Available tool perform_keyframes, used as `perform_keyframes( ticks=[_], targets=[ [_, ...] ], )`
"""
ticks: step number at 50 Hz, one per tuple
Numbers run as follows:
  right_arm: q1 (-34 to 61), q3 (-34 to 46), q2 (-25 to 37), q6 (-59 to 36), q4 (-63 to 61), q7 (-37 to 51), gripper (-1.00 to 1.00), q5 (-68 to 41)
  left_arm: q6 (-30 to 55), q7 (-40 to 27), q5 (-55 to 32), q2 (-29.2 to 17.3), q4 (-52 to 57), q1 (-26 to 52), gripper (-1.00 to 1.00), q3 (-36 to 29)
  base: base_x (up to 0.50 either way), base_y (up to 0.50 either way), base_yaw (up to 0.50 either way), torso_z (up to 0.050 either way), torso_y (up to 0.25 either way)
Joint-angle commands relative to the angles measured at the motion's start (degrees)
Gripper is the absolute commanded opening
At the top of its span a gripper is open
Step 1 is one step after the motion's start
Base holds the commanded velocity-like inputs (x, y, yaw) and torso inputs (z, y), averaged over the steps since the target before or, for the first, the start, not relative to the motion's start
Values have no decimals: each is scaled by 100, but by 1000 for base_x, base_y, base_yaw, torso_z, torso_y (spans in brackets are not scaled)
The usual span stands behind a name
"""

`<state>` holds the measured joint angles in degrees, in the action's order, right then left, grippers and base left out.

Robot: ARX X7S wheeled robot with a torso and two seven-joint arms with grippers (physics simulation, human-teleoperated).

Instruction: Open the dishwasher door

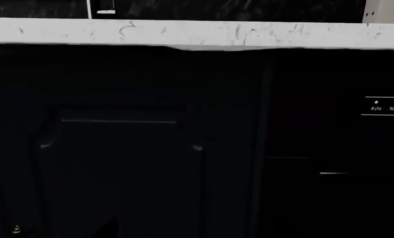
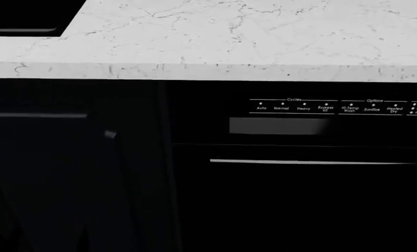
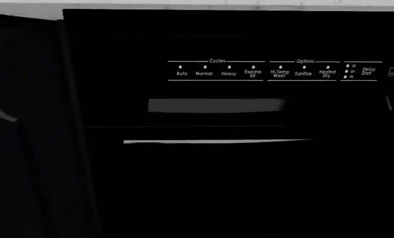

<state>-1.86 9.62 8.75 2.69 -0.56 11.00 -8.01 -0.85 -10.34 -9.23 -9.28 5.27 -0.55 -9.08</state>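
While shut, dishwasher door point(image 2: 299, 205) fills view — tools unseen

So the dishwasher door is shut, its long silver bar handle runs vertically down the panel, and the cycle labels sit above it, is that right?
Not quite. The handle runs horizontally across the dishwasher door, not vertically; the head view shows it, and the right wrist view agrees. The rest holds: the door looks shut, and the cycle labels sit above the handle.

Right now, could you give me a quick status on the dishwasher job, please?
Neither gripper in view. Dishwasher door shut, bar handle untouched below the control panel. Nothing visibly in the way.
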Motion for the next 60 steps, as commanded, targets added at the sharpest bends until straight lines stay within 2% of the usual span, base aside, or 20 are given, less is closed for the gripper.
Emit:
perform_keyframes(
  ticks=[1, 35, 41, 60],
  targets=[
    [-16, 31, 28, 73, 48, 31, 100, -63, 5, -55, -45, -33, 40, -15, 100, -34, 0, 0, 0, -50, 0],
    [-39, 149, 128, 33, -89, 163, 100, -168, -84, -167, -133, -144, 61, -33, 100, -119, 0, 0, 0, -50, 0],
    [-56, 167, 154, 61, -63, 175, 100, -175, -169, -154, -143, -162, 53, -38, 100, -146, 0, 0, 0, 0, 0],
    [-56, 223, 197, 118, -66, 230, 100, -219, -361, -208, -125, -218, -42, -49, 100, -184, 349, 0, 0, 0, 0]
  ],
)
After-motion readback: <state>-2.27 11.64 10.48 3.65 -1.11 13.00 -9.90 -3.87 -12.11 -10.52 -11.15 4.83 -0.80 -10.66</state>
